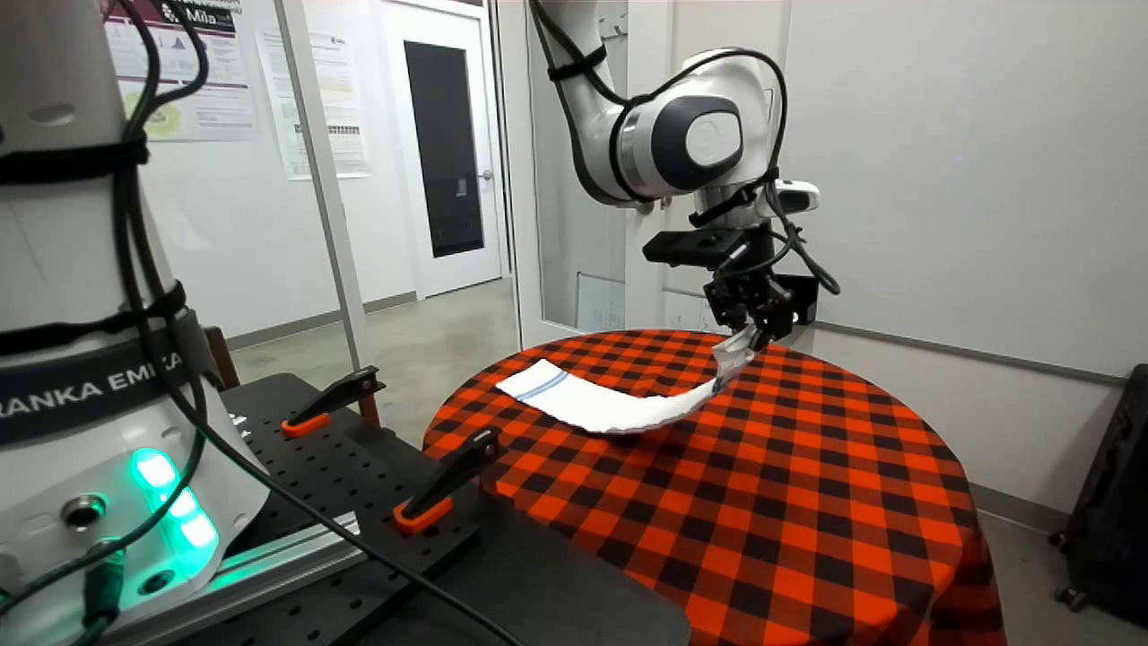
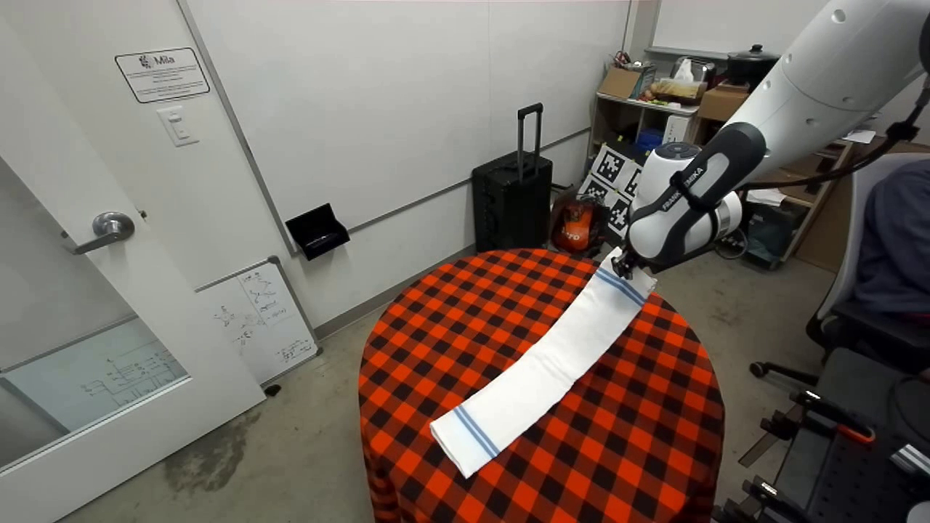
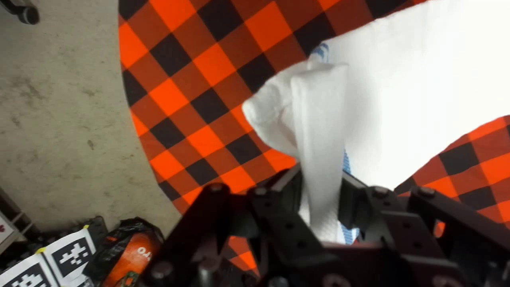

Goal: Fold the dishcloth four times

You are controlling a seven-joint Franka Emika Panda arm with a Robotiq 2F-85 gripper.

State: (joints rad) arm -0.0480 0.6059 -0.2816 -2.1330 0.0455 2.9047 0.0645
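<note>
Sagging striped dishcloth, bunched in end effector

In an exterior view the camera stood close beside the Franka Emika base, which filled the left edge, and faced across the checked tablecloth toward the whiteboard wall and, deeper, a glazed door. In an exterior view the camera looked obliquely down from above toward that wall, the Panda arm at upper right. Both exterior views shared the tablecloth, the dishcloth and the wall. The wrist view, nearest, looked down over the gripper onto the dishcloth and shared the fiducial-marker board with an exterior view.
</note>
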